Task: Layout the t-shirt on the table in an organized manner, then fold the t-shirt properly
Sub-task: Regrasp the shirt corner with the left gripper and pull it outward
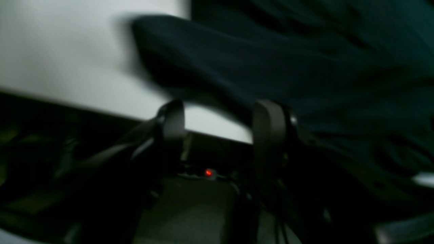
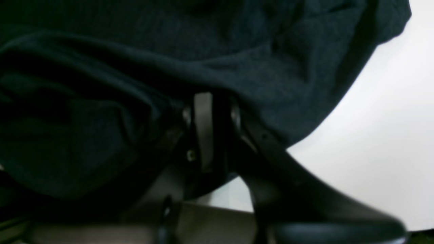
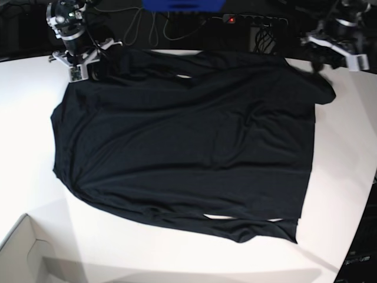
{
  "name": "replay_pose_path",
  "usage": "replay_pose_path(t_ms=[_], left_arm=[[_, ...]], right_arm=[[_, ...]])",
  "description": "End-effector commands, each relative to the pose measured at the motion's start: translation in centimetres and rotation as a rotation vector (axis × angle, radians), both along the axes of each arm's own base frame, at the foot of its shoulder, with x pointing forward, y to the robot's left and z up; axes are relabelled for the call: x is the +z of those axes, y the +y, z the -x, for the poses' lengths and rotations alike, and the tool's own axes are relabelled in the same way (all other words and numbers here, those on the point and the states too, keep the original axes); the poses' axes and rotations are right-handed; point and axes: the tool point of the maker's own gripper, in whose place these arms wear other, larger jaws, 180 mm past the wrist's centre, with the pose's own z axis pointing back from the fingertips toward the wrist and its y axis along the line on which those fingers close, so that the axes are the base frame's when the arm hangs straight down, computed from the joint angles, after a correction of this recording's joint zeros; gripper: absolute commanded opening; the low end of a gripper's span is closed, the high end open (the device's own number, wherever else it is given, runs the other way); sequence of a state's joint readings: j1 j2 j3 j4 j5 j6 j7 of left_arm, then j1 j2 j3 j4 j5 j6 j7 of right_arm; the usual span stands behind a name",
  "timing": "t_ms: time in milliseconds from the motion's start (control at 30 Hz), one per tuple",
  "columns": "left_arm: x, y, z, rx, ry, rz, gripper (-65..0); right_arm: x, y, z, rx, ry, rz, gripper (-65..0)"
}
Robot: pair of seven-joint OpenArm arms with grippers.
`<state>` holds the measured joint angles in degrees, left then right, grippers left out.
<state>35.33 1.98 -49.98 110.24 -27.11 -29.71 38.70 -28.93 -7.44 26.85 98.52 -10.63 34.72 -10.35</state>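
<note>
The t-shirt (image 3: 182,147) lies spread across the white tabletop (image 3: 23,147), so laying out looks nearly done: the left gripper (image 1: 218,122) shows jaws apart and empty, the right gripper (image 2: 212,112) pinches cloth at the frame's upper left, and folding comes next.

No readable text, labels, brands, nos. or signs in any view. T-shirt (image 3: 182,147) is plain black, no print. Table (image 3: 29,130) is bare white, no markings. Both wrist views too dark and blurred to make out lettering on the arm parts.
</note>
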Motion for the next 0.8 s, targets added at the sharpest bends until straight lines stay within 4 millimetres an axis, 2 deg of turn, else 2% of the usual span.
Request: replay_pose_path(t_ms=[0,100,167,333,500,767], left_arm=[[1.4,1.0,-1.1,0.024,-0.067,-0.013,-33.4],[1.6,4.1,-1.6,0.121,-0.106,-0.027,-33.4],[1.7,5.4,-2.4,0.167,-0.138,-0.021,-33.4],[1.1,6.8,-4.5,0.189,-0.158,-0.018,-33.4],[-0.9,7.1,-5.8,0.213,-0.129,0.007,-33.4],[-3.1,4.1,-8.0,0.128,-0.096,0.063,-33.6]], right_arm=[[1.0,0.1,-0.6,0.009,-0.043,-0.007,-56.5],[1.0,0.2,-0.6,0.011,-0.044,-0.008,-56.5],[1.0,0.2,-0.6,0.011,-0.044,-0.008,-56.5],[1.0,0.2,-0.6,0.011,-0.044,-0.008,-56.5],[0.9,0.1,-0.5,0.007,-0.041,-0.006,-56.5],[0.9,-0.3,-0.4,0.013,-0.037,0.006,-56.5]])
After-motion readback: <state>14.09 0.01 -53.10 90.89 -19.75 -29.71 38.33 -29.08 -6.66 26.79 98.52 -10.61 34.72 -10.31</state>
